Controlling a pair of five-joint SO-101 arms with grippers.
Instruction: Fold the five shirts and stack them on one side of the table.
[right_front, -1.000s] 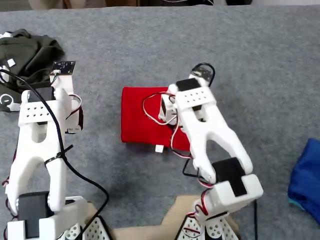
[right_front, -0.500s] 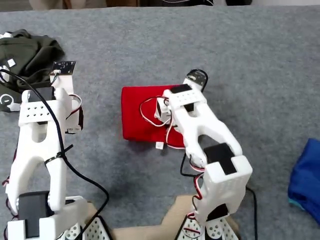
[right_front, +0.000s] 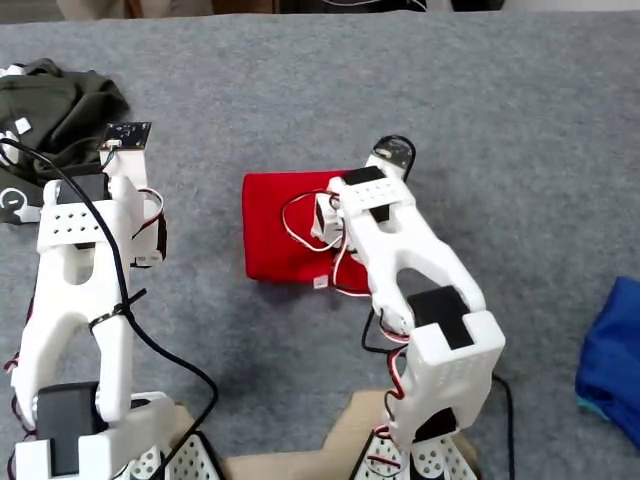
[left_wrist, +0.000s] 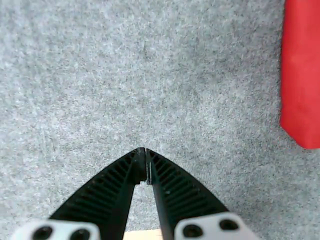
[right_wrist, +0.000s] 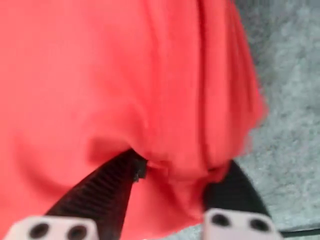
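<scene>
A folded red shirt (right_front: 280, 225) lies mid-table, partly under my right arm (right_front: 385, 215). In the right wrist view the red shirt (right_wrist: 100, 75) is very close, and my right gripper (right_wrist: 180, 170) is half open, closing on a thick bunched fold at its edge; the cloth hides one fingertip. My left gripper (left_wrist: 145, 151) is shut and empty above bare grey cloth, with the red shirt's edge (left_wrist: 301, 75) off to one side. My left arm (right_front: 80, 215) stands left of the shirt. A crumpled dark green shirt (right_front: 55, 105) lies at the far left, a blue shirt (right_front: 612, 355) at the right edge.
A grey felt cover (right_front: 500, 110) spreads over the whole table. The far half and the strip between the red and blue shirts are open. Both arm bases stand on cardboard (right_front: 345, 430) at the near edge.
My right arm has reached slightly forward and lowered its gripper to the table, its wrist shifting slightly left over the red shirt. The shirt's near edge with its white tag moved a little farther away. The left arm kept still.
</scene>
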